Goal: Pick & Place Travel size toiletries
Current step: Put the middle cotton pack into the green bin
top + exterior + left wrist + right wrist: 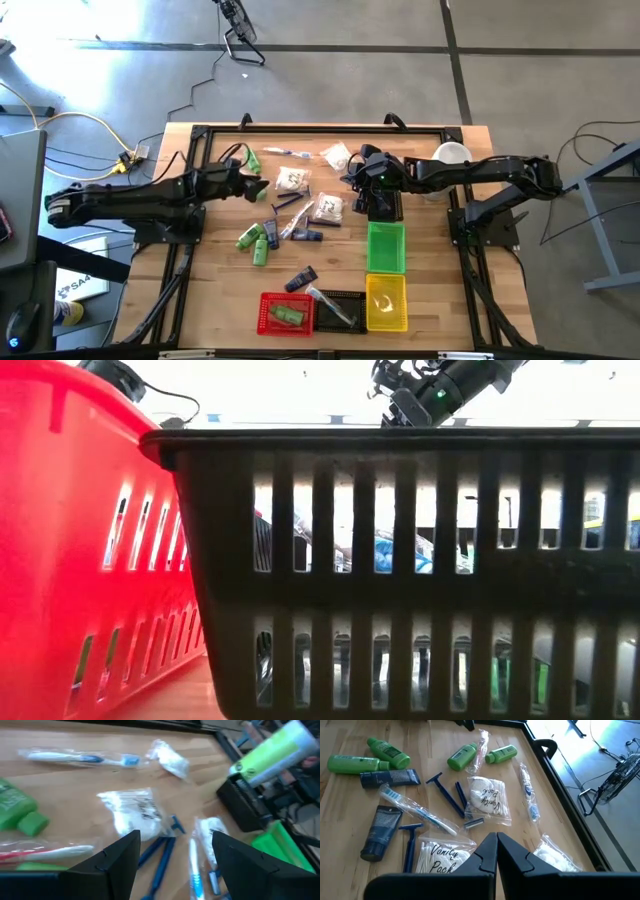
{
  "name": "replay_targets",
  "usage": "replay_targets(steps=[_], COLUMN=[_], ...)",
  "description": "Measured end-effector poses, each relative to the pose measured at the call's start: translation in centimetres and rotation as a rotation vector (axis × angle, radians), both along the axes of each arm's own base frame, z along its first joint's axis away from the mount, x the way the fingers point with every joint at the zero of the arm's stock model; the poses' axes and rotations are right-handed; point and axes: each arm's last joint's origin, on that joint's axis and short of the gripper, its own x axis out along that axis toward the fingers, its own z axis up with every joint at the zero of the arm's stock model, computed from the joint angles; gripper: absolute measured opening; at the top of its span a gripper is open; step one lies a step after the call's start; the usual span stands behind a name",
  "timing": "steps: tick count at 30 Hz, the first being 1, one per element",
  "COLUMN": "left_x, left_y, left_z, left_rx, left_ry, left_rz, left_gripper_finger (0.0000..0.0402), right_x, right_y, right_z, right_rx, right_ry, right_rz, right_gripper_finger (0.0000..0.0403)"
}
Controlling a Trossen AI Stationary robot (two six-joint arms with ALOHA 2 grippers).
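Toiletries lie scattered across the middle of the table (200, 290) in the high view, between the two grippers. The left gripper (262, 187) sits left of centre with its fingers (120, 855) spread apart and nothing between them. Just ahead of it in the left wrist view are a white packet (131, 810), two blue razors (162, 852) and a toothbrush (194, 870); another wrapped toothbrush (80, 757) lies at the upper left of that frame and a green bottle (15, 807) at its left edge. The right gripper (358, 172) hangs right of centre in the high view, fingers pressed together and empty; the low view shows it at the top, above the basket rim. Below it in the right wrist view are a "Vanity Pack" packet (442, 857), a second packet (490, 797), razors, a navy tube (390, 778), a dark tube (381, 831) and green bottles (462, 756) toward the upper left. In the high view, a green basket (386, 247) and a yellow basket (386, 302) stand lower right of centre, a black basket (338, 312) and a red basket (285, 314) at the lower centre; the red one holds a green bottle. A white cup (452, 153) stands at the upper right of the table.
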Motion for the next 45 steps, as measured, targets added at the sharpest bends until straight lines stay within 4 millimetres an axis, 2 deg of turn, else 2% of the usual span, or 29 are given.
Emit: replay_targets(steps=[9, 23, 31, 37, 45], left_x=[1.5, 5.7, 7.1, 8.2, 8.3], left_y=[1.9, 4.0, 4.7, 5.2, 5.6], left_z=[-0.6, -2.3, -3.7, -4.4, -5.6], left_rx=[-0.025, -0.047, -0.051, 0.004, -0.019], left_ry=[0.124, 0.337, 0.416, 0.389, 0.433], left_rz=[0.037, 0.024, 0.059, 0.057, 0.071], left_gripper_finger=[0.0243, 0.0243, 0.0243, 0.0243, 0.0243], right_x=[0.0, 0.0, 0.0, 0.0, 0.0], right_y=[0.0, 0.0, 0.1, 0.1, 0.1], right_z=[0.0, 0.0, 0.0, 0.0, 0.0], right_rx=[-0.007, -0.007, 0.008, 0.008, 0.008], right_ry=[-0.004, -0.003, -0.004, -0.005, -0.005], right_rz=[0.004, 0.006, 0.029, 0.029, 0.030], right_gripper_finger=[0.0002, 0.0002, 0.0002, 0.0002, 0.0002])
